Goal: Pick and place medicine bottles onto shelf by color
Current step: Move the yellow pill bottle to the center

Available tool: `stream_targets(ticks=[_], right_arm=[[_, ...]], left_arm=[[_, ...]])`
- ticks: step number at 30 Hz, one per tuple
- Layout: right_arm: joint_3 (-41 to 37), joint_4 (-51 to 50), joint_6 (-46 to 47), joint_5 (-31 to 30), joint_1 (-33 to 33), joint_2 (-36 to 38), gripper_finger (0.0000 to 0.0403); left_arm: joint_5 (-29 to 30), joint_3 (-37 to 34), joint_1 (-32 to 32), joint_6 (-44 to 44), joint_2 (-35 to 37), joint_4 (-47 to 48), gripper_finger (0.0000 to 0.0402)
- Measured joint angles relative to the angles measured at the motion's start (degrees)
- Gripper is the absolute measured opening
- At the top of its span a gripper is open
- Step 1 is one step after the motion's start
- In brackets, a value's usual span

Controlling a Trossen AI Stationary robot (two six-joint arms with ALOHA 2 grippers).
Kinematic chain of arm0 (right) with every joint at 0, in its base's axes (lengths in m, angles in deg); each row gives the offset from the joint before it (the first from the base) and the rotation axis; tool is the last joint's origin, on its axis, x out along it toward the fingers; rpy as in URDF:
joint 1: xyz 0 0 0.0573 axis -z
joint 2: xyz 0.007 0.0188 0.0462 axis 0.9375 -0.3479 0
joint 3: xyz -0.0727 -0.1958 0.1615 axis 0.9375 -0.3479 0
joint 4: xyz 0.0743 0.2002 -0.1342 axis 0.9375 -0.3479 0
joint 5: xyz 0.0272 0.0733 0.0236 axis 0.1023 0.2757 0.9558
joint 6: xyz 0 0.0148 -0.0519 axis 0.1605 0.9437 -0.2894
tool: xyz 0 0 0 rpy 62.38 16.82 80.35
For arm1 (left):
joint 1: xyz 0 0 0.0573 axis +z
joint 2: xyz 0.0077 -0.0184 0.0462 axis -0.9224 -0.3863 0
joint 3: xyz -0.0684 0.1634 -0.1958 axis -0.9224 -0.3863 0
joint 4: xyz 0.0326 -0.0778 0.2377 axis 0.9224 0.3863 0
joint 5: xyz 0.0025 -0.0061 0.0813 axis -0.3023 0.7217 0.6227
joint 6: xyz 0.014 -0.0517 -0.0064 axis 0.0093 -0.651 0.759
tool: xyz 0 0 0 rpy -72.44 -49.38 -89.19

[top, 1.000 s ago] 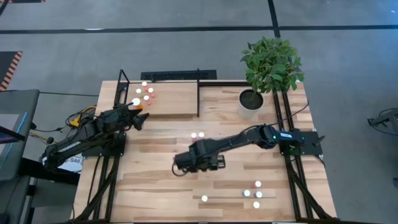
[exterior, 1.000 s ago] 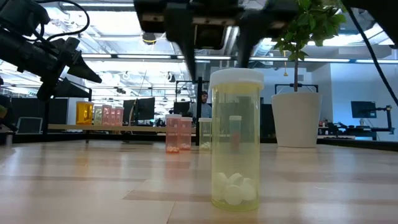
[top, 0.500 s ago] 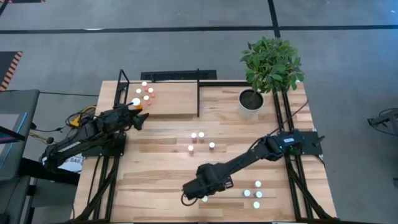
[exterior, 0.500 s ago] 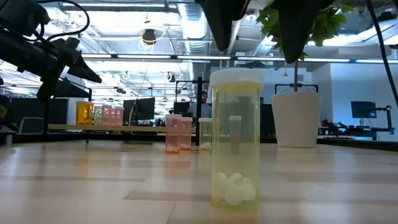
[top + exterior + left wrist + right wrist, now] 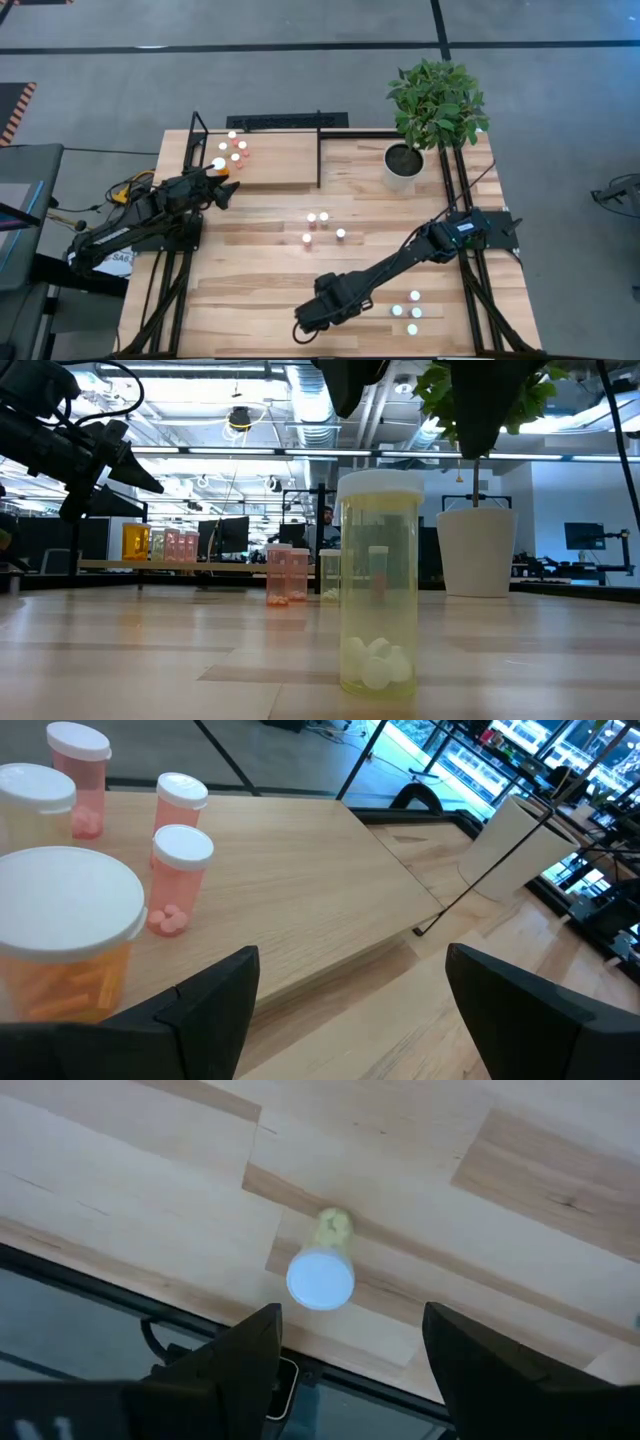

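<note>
right hand (image 5: 312,322) is hanging released over a yellowish bottle (image 5: 321,1272) near the tabletop (image 5: 260,290) edge; left hand (image 5: 222,187) is waiting released beside the shelf (image 5: 280,160).

We're in a robotics lab, open-plan: beyond the left hand (image 5: 135,472) run exposed ceiling ducts (image 5: 300,395) and strip lights, dark monitors (image 5: 225,532) line desks, and grey floor (image 5: 300,70) with black tape lines surrounds the tabletop (image 5: 260,270).
</note>
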Motion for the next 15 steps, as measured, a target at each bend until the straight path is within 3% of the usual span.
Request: stream_targets(ticks=[15], right_arm=[[-0.53, 2.65, -4.64, -2.6, -0.32, 0.01, 0.0266]], left_arm=[[0.01, -0.01, -0.02, 0.01, 0.0, -0.02, 0.0309]])
